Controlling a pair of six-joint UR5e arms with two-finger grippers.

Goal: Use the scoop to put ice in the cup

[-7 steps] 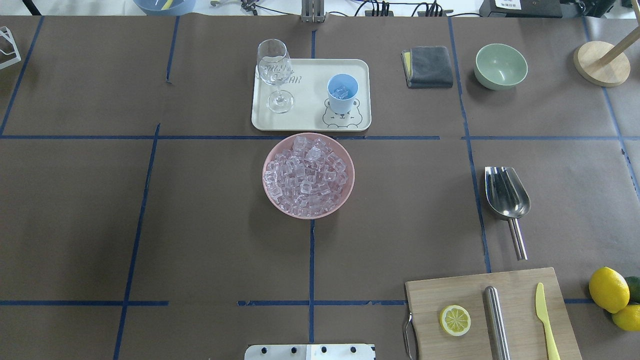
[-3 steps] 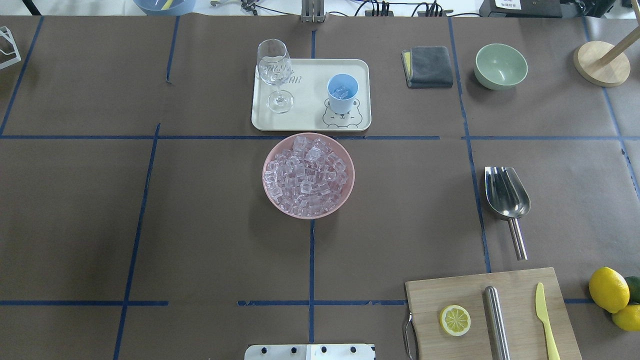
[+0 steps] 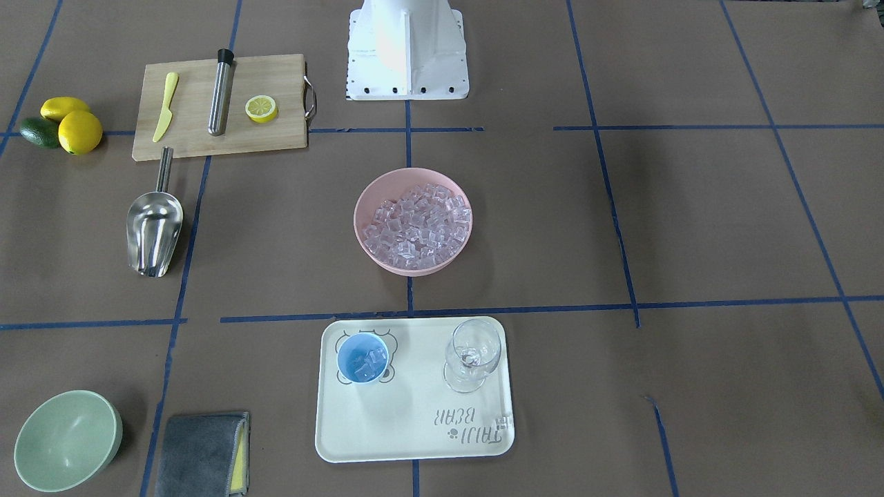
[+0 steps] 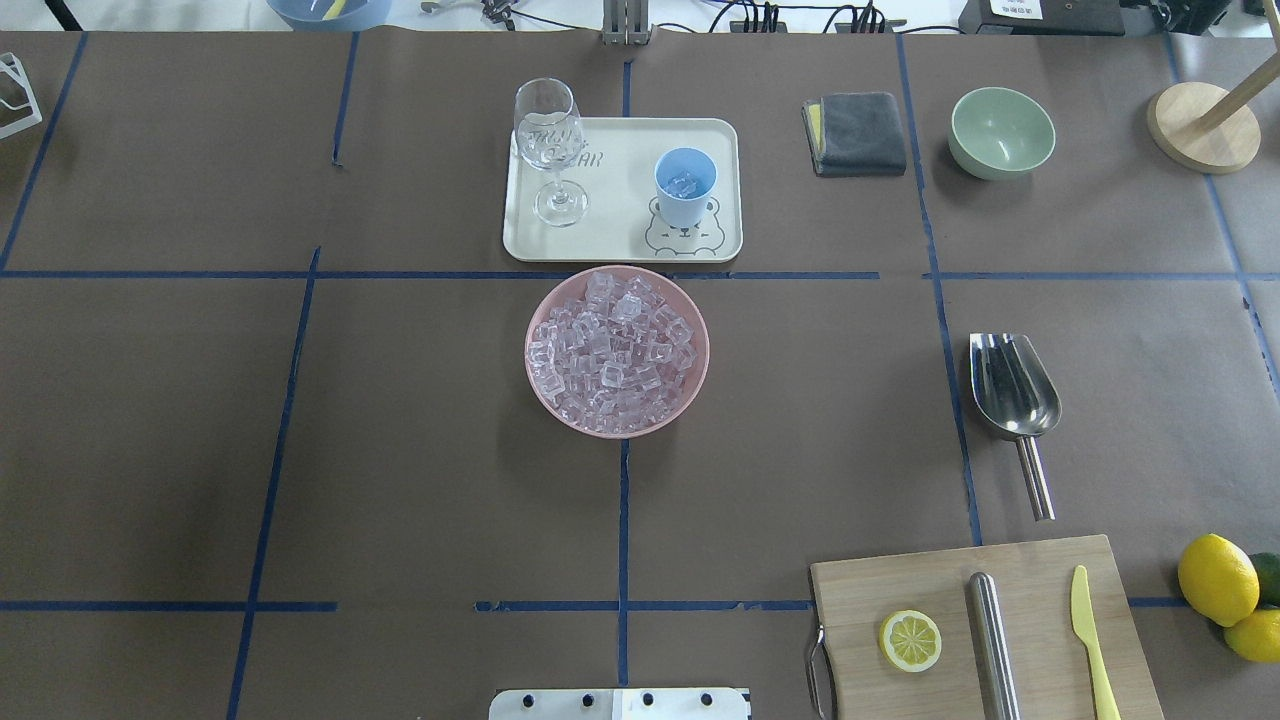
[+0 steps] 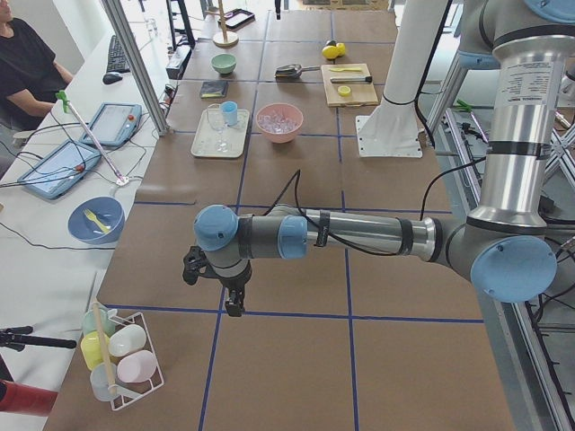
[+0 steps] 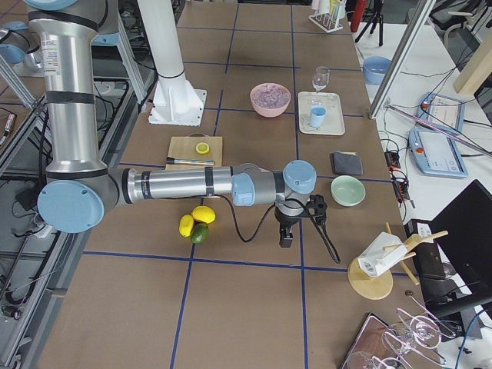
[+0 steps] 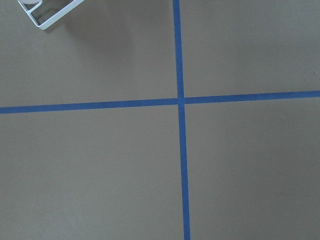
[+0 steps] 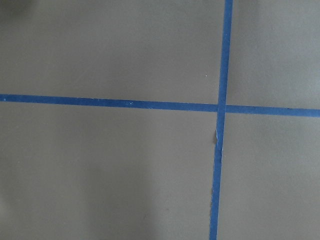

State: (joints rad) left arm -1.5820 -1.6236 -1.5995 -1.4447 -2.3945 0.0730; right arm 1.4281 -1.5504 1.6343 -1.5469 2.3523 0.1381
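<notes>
The ice (image 4: 612, 350) fills a pink bowl (image 4: 617, 431) at the table's middle. The light-blue cup (image 4: 685, 186) stands on a cream tray (image 4: 620, 200) just behind the bowl and holds a few cubes; it also shows in the front-facing view (image 3: 362, 357). The steel scoop (image 4: 1013, 385) lies empty on the table to the right, handle toward the robot. My left gripper (image 5: 232, 301) hangs over bare table far to the left. My right gripper (image 6: 286, 234) hangs far to the right, beyond the lemons. I cannot tell if either is open. Both wrist views show only table and blue tape, save for a corner of the white rack in the left one.
A wine glass (image 4: 548, 140) stands on the tray's left part. A grey cloth (image 4: 857, 132), a green bowl (image 4: 1001, 130) and a wooden stand (image 4: 1203, 125) sit at the back right. A cutting board (image 4: 870, 590) with lemon half, rod and knife is near right, lemons (image 4: 1216, 578) beside it.
</notes>
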